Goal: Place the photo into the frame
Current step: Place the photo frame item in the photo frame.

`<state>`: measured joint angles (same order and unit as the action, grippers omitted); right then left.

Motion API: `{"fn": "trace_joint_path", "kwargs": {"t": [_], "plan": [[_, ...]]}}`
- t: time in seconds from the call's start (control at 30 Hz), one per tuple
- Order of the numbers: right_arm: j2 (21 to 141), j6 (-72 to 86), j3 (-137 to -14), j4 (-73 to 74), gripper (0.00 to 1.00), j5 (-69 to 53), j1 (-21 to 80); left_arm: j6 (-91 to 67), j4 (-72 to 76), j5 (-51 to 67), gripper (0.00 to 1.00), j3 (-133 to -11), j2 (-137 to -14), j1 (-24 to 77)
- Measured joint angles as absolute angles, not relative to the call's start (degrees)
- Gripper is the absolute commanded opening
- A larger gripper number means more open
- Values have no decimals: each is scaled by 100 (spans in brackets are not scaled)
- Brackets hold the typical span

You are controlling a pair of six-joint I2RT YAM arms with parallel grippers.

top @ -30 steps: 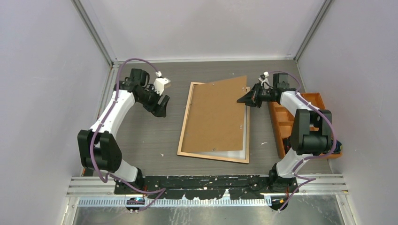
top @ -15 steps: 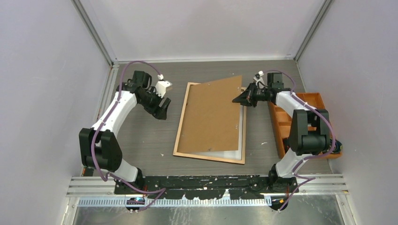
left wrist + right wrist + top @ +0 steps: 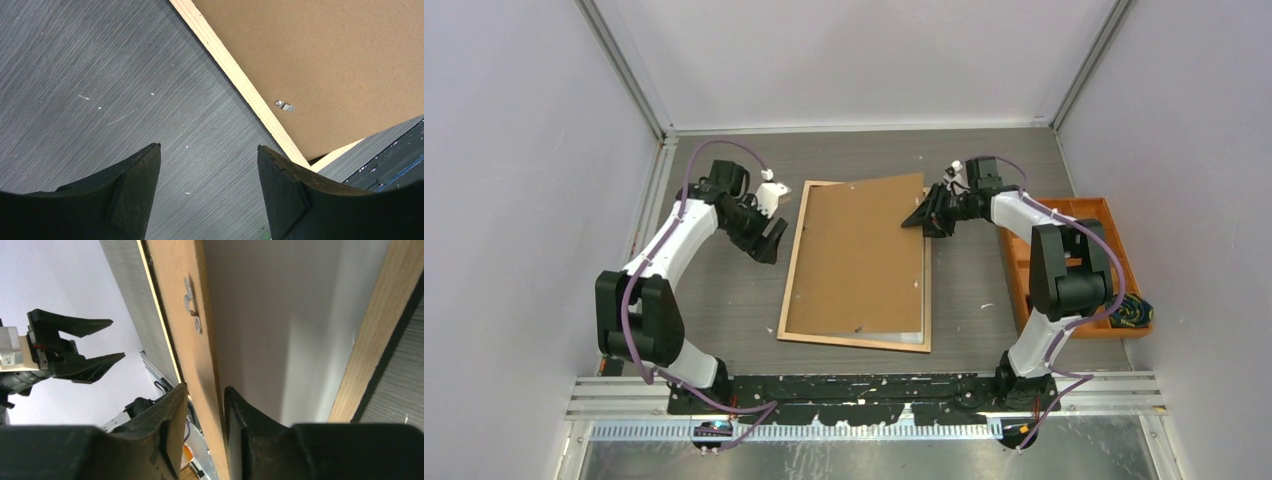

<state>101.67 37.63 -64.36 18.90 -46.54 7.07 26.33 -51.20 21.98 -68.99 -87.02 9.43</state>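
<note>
Around: a brown board (image 3: 856, 255) covers most of the photo (image 3: 894, 330). An orange tray (image 3: 1028, 285) lies beyond the right hand (image 3: 919, 215).
Right hand: fingers straddle the board's far right edge; grip cannot be told.
Left hand (image 3: 769, 240): open, empty.
Frame (image 3: 852, 342): between both hands, wood back up, long axis running away from the arms.
Photo: inside the frame, white back up.
Room: a strip of counter (image 3: 724, 300) separates the left hand from the frame.
</note>
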Motion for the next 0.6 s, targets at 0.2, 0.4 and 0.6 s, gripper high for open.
{"fn": "trace_joint_path", "kwargs": {"t": [0.2, 0.4, 0.6], "plan": [[10180, 3726, -6635, 2231, 58, -4143, 871, 2644, -5057, 2187, 72, -6757, -8696, 943], [10206, 3597, -6884, 2751, 79, -3363, 1125, 2650, -5022, 2139, 72, -6657, -8676, 943], [10215, 3433, -7170, 3304, 99, -2709, 1306, 2724, -4998, 2093, 72, -6560, -8538, 943]]}}
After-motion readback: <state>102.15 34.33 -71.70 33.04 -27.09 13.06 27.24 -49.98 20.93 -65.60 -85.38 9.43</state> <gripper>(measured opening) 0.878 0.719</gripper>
